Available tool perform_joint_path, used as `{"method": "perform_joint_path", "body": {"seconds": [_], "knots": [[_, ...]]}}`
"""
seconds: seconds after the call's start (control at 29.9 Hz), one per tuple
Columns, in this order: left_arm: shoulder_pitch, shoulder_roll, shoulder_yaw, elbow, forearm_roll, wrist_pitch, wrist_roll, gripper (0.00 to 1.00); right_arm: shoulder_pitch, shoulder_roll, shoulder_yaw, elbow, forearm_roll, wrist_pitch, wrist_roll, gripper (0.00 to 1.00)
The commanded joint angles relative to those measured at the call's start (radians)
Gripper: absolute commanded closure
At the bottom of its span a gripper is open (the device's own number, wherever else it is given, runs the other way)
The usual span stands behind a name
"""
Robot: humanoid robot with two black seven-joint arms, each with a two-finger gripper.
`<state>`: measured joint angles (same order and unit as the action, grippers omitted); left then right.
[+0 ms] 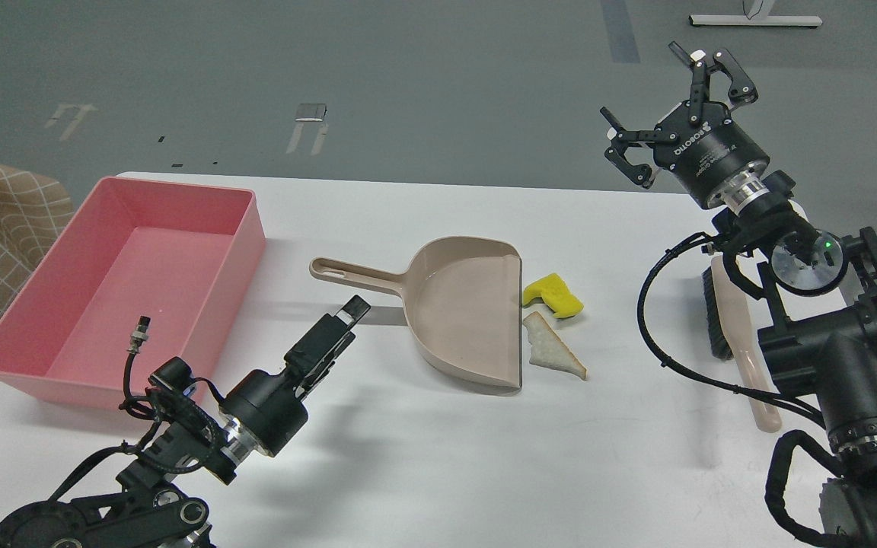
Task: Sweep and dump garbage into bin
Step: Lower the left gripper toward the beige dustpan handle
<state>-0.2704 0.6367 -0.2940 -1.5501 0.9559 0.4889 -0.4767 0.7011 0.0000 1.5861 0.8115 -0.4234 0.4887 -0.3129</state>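
The pink bin (65, 335) is sitting on the left part of the white counter (423, 457), and nothing is lying inside it. Near the middle, a beige dustpan (461, 312) is lying flat with its handle pointing left toward the bin and its open mouth facing right. The garbage is lying right at that mouth: the yellow spongy chunk (554, 295) just beside the upper part of the lip, and the whitish slice with tan crust (553, 355) just below it, touching or nearly touching the edge. The left gripper (346, 318) is hovering low between the bin and the dustpan handle, its fingers lying together and holding nothing. The right gripper (674, 99) is hanging raised over the far right of the counter, its fingers spread wide apart and holding nothing. A beige brush (735, 335) with black bristles is lying under the right arm, partly hidden
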Motion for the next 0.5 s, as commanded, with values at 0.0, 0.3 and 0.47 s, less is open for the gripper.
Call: {"method": "perform_joint_path", "body": {"seconds": [0.0, 0.3, 0.47], "knots": [[-0.020, -0.021, 0.001, 0.045, 0.000, 0.000, 0.033, 0.02, -0.002, 0.000, 0.000, 0.000, 0.000, 0.000, 0.000, 0.00], [-0.050, -0.112, 0.001, 0.159, 0.000, 0.000, 0.079, 0.02, -0.003, 0.000, 0.000, 0.000, 0.000, 0.000, 0.000, 0.00], [-0.073, -0.153, 0.001, 0.223, 0.000, 0.000, 0.081, 0.02, -0.009, 0.000, 0.000, 0.001, 0.000, 0.000, 0.000, 0.00]]}}
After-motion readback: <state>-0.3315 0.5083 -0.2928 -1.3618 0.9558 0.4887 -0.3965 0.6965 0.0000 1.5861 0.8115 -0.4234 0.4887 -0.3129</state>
